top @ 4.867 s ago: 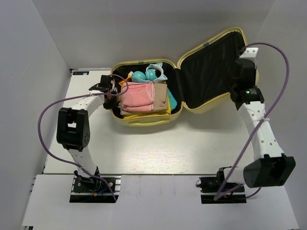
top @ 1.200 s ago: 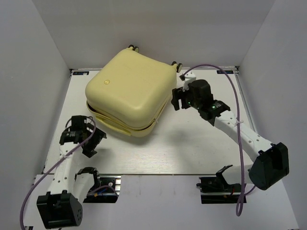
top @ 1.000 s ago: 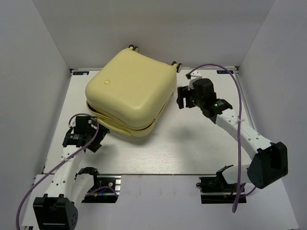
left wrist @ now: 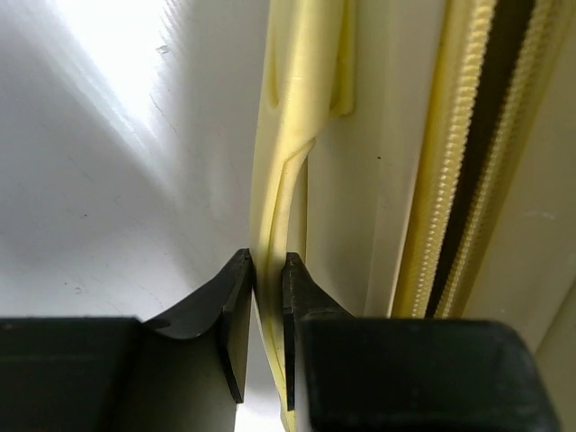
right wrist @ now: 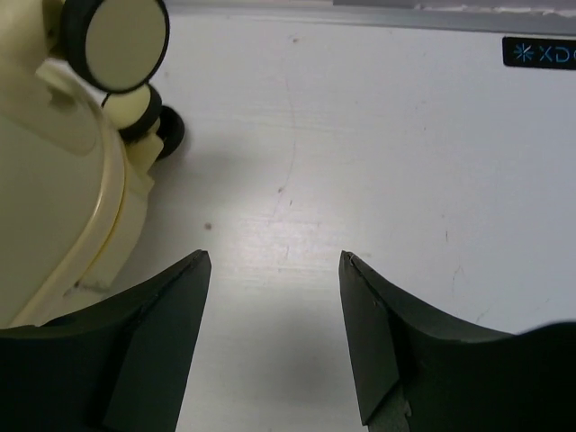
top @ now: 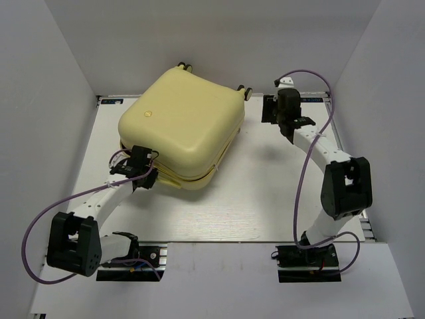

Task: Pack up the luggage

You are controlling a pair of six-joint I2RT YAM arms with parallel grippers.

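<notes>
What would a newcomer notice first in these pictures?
A closed pale yellow hard-shell suitcase sits at the far side of the white table, left of centre. At its near left edge, the left claw pinches a thin yellow handle strip. The right claw hangs open over bare table beside its far right corner.

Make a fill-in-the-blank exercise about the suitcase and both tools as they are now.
The luggage lies ____ on the table. The left tool is ____ on its yellow handle. The right tool hangs ____ above the table, beside a wheel.
Missing words: closed; shut; open.
</notes>
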